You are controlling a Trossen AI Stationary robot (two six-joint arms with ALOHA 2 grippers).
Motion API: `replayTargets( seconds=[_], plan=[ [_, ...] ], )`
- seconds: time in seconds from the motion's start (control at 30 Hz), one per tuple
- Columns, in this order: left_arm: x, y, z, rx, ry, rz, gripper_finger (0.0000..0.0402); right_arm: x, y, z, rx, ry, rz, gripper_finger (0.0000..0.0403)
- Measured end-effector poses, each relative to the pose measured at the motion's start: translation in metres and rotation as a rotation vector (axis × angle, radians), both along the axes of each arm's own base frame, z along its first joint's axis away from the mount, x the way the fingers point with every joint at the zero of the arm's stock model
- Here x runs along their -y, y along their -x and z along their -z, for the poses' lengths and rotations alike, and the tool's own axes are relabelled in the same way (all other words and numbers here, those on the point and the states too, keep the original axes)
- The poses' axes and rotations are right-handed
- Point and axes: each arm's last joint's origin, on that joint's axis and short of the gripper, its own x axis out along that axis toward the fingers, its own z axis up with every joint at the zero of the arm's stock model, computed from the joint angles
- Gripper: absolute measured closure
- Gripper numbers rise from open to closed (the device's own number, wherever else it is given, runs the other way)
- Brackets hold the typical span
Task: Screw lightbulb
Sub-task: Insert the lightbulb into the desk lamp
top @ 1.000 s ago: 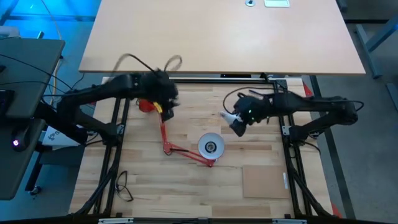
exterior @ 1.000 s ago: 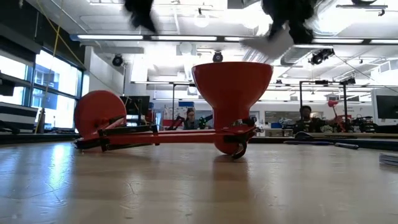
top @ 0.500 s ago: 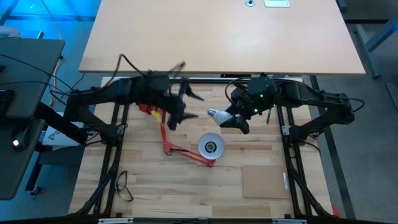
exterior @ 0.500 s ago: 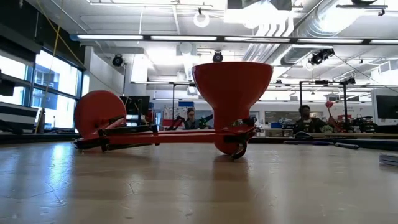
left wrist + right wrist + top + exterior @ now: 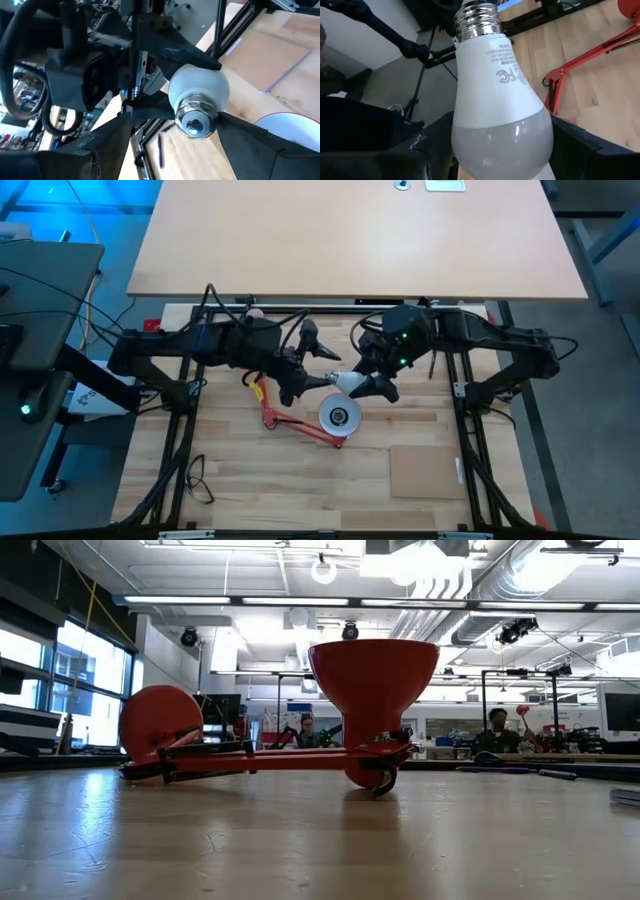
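Wooden table (image 5: 420,430), plank surface, a paler board beyond it; an open workshop with people far behind in the low view.

Item, left: my left gripper (image 5: 310,367), raised over the table's middle. A second ago it hung further left, above the lamp's base, fingers close together; now it has swung in toward the centre and its fingers (image 5: 107,145) are spread wide. Through them, in its wrist view, the bulb's metal base faces straight at me, not yet touched.

Item, centre: red lamp (image 5: 290,420), lying flat on the planks, jointed arm folded, shade (image 5: 373,675) turned mouth-up with its white inside showing from above. Unmoved throughout.

Item, right: my right gripper (image 5: 362,385), closed about the glass end of the lightbulb (image 5: 343,382), which has come in from the right. It hangs in the air high above the shade, threads pointing at the left gripper.

Meaning, as I judge: both grippers now meet at the bulb, perhaps for a handover or re-grip; threading into the socket has not begun.
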Motion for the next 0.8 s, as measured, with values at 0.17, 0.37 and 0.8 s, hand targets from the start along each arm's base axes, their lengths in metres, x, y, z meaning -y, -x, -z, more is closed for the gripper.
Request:
replayTargets(
  seconds=[0.17,0.37,0.8],
  plan=[
    [0.008,0.001,0.002,-0.026,0.034,0.087,0.0119,0.000,0.001,-0.001,0.007,-0.024,-0.043,0.0156],
    [0.012,-0.004,0.006,-0.036,0.049,0.132,0.0119,-0.001,0.001,-0.001,0.002,-0.049,-0.067,0.0156],
    [0.015,-0.011,0.009,-0.018,0.047,0.152,0.0119,-0.001,0.001,-0.002,0.003,-0.056,-0.066,0.0156]
  ],
)
